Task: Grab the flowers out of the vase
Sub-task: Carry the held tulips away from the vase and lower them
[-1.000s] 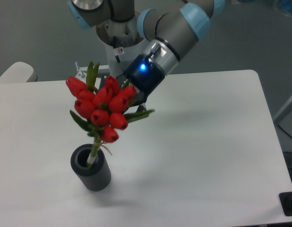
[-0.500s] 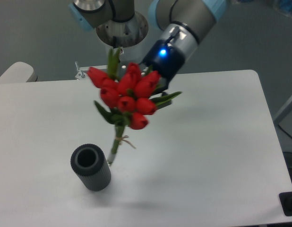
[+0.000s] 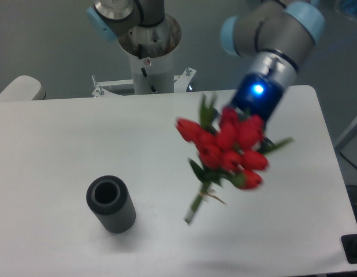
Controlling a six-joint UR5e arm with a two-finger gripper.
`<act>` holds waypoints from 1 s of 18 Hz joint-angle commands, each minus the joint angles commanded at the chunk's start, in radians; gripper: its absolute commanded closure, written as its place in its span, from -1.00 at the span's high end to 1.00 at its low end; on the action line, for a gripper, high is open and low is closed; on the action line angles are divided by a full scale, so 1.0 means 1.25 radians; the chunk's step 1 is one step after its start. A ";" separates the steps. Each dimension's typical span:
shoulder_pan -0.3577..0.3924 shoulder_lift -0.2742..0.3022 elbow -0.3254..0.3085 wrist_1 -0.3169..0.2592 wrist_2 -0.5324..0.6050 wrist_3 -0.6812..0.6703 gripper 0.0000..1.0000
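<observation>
Inspector: Where are the flowers (image 3: 227,151)?
Assessor: Aloft, well clear of the vase (image 3: 111,205); stems trail toward seven o'clock from the gripper (image 3: 255,128), which is clamped on the bunch.

One bunch of flowers (image 3: 227,147): roughly nine red buds, blurred, exact count unsure; few green leaves; one bundle of pale stems. One vase (image 3: 111,205), dark grey, one round hole on top. One robot arm (image 3: 271,34). One white bench (image 3: 80,138)
</observation>
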 joint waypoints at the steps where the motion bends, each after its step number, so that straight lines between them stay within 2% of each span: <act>1: 0.001 -0.011 0.020 -0.004 0.006 0.000 -0.51; 6: 0.006 -0.063 0.073 0.002 0.039 0.004 -0.51; 9: 0.007 -0.070 0.073 -0.001 0.078 0.069 -0.51; 18: 0.007 -0.070 0.063 -0.002 0.091 0.097 -0.51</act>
